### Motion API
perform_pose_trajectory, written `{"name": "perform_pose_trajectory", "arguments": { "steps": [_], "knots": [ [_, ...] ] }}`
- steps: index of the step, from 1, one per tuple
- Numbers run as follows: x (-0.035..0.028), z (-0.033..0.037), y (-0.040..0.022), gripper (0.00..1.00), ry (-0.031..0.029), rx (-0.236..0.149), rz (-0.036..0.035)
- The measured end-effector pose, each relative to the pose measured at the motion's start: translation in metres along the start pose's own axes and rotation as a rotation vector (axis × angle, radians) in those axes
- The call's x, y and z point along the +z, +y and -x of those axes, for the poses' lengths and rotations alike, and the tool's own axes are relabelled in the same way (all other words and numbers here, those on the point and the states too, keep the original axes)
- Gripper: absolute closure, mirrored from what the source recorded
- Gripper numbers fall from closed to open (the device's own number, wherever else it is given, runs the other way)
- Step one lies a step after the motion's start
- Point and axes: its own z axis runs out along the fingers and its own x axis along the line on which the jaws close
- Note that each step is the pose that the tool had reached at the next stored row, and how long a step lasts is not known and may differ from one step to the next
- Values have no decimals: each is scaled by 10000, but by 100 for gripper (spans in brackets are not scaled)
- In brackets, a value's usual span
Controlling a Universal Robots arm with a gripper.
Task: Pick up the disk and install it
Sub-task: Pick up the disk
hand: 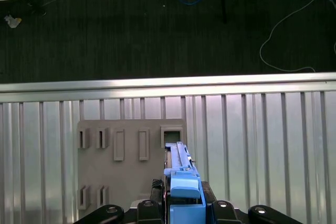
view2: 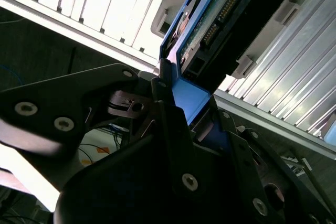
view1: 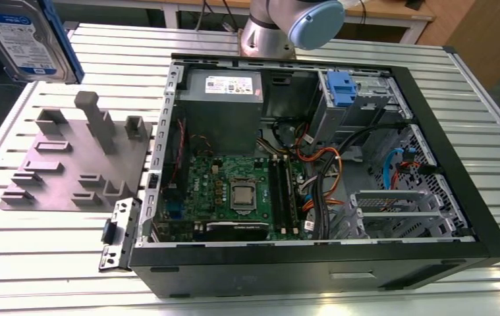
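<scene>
The disk is held aloft above the grey fixture plate, well apart from the open computer case, the pincer clamped on its blue carrier edge; it is judged stiff, weighty and shock-sensitive, best gripped by that frame.

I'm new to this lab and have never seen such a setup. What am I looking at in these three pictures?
This is one robot arm standing at a slatted metal table. The exterior view comes from a camera off the arm: an open computer case lies on the table beside a grey slotted plate. The two wrist views come from cameras riding on the arm. In both wrist views its gripper is shut on the disk, a hard drive in a blue carrier, held above the plate.
</scene>
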Motion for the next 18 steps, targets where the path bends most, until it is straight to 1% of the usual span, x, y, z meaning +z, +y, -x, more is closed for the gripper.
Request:
{"name": "perform_pose_trajectory", "arguments": {
  "steps": [11,12,18],
  "knots": [
    [-22,0,0,63,-4,0,0],
    [-33,0,0,63,-4,0,0],
    [-48,1,0,63,-4,0,1]
  ]
}}
